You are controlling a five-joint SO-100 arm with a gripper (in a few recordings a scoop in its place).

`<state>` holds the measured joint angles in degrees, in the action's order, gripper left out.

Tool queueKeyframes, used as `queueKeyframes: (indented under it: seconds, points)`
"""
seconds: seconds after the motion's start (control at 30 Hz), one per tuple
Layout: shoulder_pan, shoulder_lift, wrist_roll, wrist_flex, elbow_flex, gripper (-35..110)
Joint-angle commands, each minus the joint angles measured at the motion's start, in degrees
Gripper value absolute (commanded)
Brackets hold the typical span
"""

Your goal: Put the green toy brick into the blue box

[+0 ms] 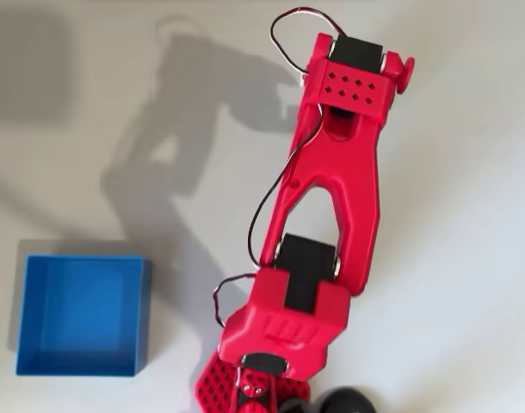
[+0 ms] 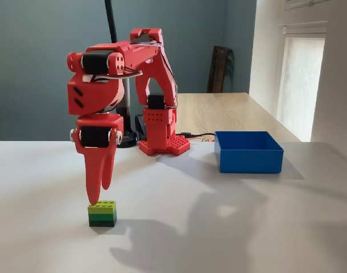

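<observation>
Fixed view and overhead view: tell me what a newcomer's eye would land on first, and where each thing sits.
The red arm dominates the fixed view, bent over with its gripper pointing straight down just above the green toy brick on the white table near the front. The blue box stands apart at the right in that view, open and with nothing in it; seen from overhead it sits at lower left.
</observation>
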<state>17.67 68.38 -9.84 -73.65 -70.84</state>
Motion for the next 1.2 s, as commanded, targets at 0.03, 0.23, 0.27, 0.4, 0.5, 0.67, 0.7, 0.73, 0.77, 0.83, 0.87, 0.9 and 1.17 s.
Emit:
queueKeyframes:
  seconds: [0.03,0.23,0.27,0.4,0.5,0.67,0.7,0.73,0.77,0.83,0.87,0.9,1.17]
  points:
    - [1.1,-2.3,-1.4,-1.2,5.4,28]
    - [1.1,-7.5,-1.9,-1.1,9.9,27]
    - [1.1,-8.2,-1.8,-1.1,10.7,26]
    - [1.0,-10.5,-1.6,-1.0,13.3,22]
    - [0.8,-11.2,-0.9,-0.5,14.4,12]
    - [0.8,-11.3,0.4,0.6,14.5,0]
    - [0.7,-11.2,0.7,0.6,14.4,0]
    - [0.7,-11.2,1.0,0.6,14.3,0]
    - [0.7,-11.2,1.2,0.6,14.3,0]
    - [0.7,-11.1,1.6,0.6,14.2,0]
    - [0.8,-10.8,1.7,0.6,14.1,0]
    - [0.8,-10.7,1.7,0.6,13.8,0]
    - [-0.3,-10.2,0.4,0.5,8.4,0]
